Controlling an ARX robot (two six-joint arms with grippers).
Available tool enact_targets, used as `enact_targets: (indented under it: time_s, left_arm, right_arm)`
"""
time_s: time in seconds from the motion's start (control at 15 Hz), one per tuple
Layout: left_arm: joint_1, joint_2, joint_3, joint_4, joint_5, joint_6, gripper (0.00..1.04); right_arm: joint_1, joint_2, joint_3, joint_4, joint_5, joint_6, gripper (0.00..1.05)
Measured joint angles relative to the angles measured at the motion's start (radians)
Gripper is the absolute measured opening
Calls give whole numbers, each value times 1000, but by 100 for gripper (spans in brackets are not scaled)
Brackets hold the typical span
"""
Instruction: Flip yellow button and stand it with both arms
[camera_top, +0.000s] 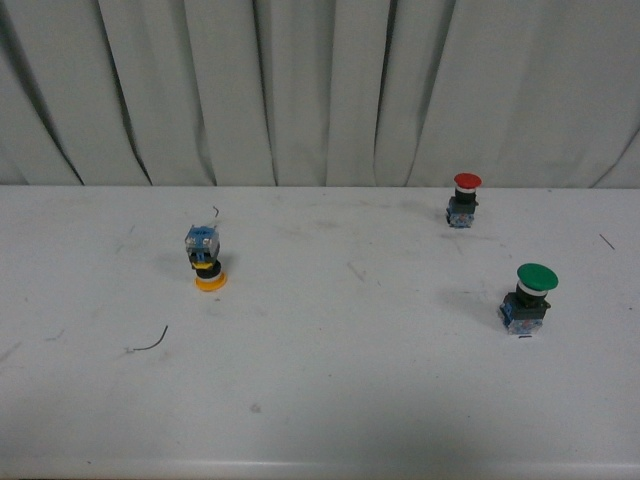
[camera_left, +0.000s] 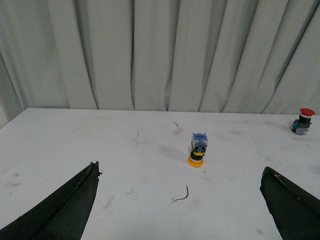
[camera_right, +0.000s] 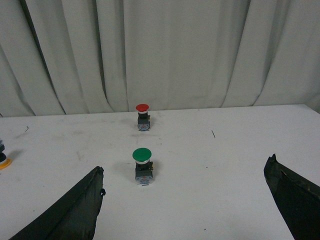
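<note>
1. Left gripper (camera_left: 180, 169): dark wedge-shaped fingers (camera_left: 65, 210) spread wide, nothing between them, poised over the white table (camera_top: 320, 420).
2. Right gripper (camera_right: 185, 165): same posture, w/ jaws wide apart and empty. Neither arm shows in the front view.
3. Yellow button (camera_left: 198, 148), a small push switch w/ round yellow-orange cap, black collar & blue-clear contact block, stands straight ahead of the left gripper. It is well apart from it, roughly centred btwn the two fingers.
4. Orientation: upside down, cap flat on the tabletop, block on top. Long axis is vertical.
5. Key relation: it sits on the robot's left half of the table. In the right wrist view only a sliver shows at the frame edge. Left arm judged nearer, so prob. first to reach; right arm would have to come across for a two-arm flip.
6. Further out: red-capped button (camera_top: 465, 200) near the pleated grey curtain (camera_top: 320, 90), and green-capped button (camera_top: 530, 297) nearer the robot. Both are upright on the right side, well apart from the target.
7. Thin dark wire scrap (camera_top: 150, 342) lies near the yellow button, not touching it.
</note>
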Motion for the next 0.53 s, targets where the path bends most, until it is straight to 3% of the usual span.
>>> enact_targets:
  time_s: [0.53]
  left_arm:
    - [0,0,0,0,0,0,98]
  right_arm:
    - [0,0,0,0,0,0,98]
